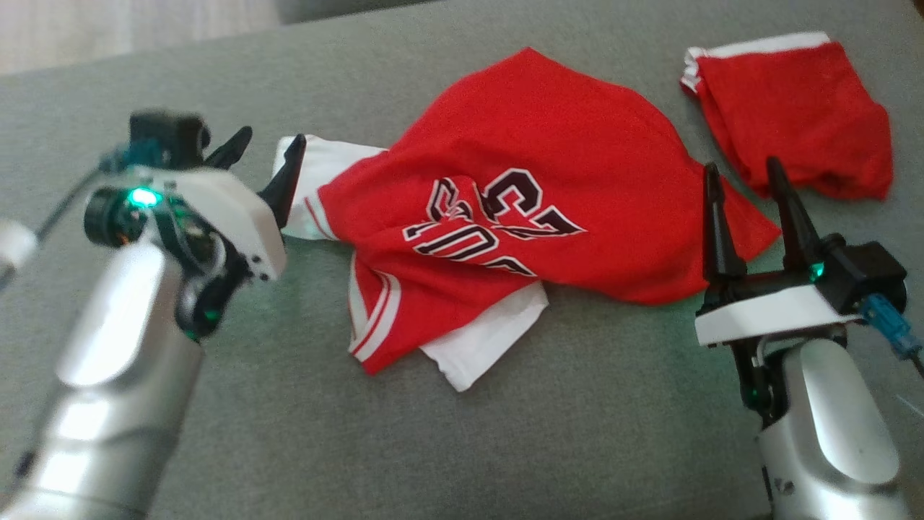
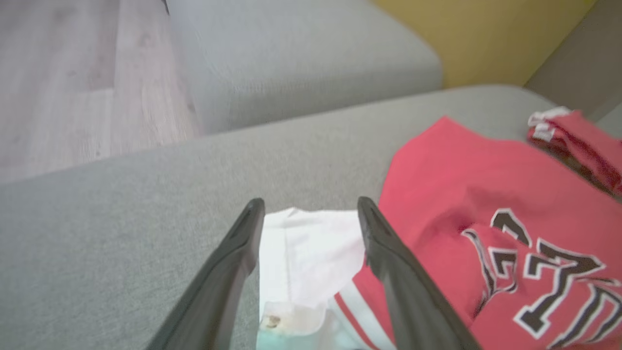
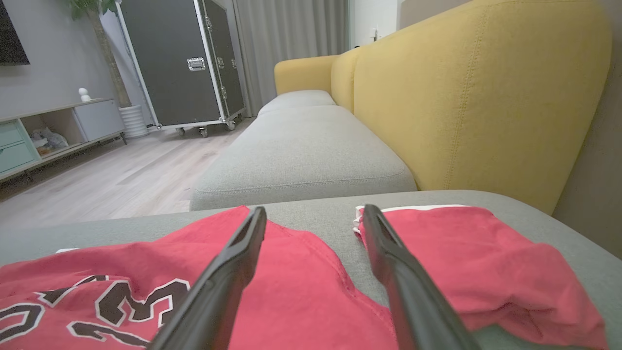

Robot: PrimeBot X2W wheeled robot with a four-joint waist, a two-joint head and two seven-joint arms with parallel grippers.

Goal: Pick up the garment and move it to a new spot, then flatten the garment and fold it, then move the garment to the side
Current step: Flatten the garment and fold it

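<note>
Head view: crumpled red jersey (image 1: 548,152) with white sleeves, black numerals

grey cushion (image 1: 613,433) bears a crumpled jersey (image 1: 541,130) and shorts (image 1: 794,108).

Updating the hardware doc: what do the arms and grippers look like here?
Both forearms are glossy silver shells. The left gripper and right gripper each have a white wrist housing, black mount, green lights and two long dark tapered fingers. A blue connector with cable sits on the right wrist; teal cabling on the left.
</note>
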